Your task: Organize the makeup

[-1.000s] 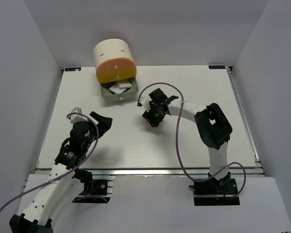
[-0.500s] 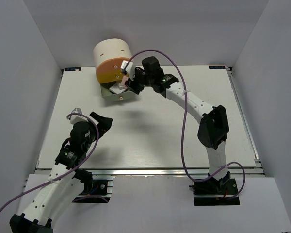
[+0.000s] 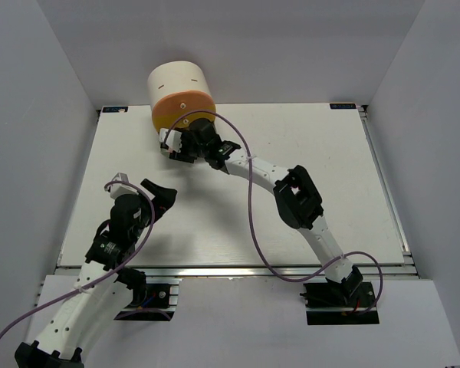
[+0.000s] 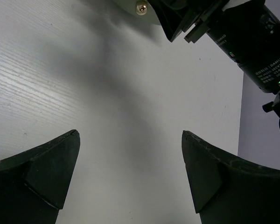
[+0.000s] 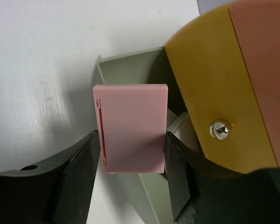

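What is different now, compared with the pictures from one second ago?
The right pincer carried the pink square from the middle of the table, away and leftward, to the open drawer of the cream cylinder; its grip did not change. The left pincer stayed open in place.

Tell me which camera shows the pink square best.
Right wrist view: the pink square sits centre frame, face-on, gripped at its sides by the right tool above the open green drawer. In top external, the right arm's wrist covers it. Left wrist shows only that arm, not the square.
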Controlling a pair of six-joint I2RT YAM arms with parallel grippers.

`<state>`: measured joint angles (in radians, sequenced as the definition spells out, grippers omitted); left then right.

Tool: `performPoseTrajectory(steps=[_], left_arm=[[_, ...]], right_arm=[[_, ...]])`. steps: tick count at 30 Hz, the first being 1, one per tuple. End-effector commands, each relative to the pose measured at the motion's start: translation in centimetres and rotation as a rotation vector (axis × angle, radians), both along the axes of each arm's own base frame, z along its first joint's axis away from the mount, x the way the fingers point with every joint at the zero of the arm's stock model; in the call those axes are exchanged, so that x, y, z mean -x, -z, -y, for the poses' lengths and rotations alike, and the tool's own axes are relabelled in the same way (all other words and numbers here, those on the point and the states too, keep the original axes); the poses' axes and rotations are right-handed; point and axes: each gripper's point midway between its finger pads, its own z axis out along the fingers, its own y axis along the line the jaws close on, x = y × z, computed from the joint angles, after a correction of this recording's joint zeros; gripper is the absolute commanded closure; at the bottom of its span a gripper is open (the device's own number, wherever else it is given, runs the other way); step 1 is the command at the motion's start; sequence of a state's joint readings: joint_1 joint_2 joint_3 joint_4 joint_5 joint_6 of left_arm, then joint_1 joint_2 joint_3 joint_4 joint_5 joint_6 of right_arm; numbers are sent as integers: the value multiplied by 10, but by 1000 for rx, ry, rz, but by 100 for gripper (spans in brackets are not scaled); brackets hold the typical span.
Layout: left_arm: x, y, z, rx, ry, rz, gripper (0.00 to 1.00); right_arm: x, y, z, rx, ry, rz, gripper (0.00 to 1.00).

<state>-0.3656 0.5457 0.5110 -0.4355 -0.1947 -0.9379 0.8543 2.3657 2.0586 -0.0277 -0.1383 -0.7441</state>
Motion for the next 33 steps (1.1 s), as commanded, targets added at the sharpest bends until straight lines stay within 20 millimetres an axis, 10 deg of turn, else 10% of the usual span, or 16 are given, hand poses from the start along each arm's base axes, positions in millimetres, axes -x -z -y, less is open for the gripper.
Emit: performPoseTrajectory(steps=[1,13,23,33], left_arm=[[2,3,-3,1,-12,-8,2],[4,7,-2,4,-10,-16,2],[3,5,-4,-1,-20,-16,2],[2,-4,-5,-5,-18,1,2]], right_arm=[[-28,-74,-2,-97,46,214,100],[-41,-64,-2,-104,91,292,89],[-50,-43,1,-66,124,328,23],[-38,-83,13,-133,151,299,14]])
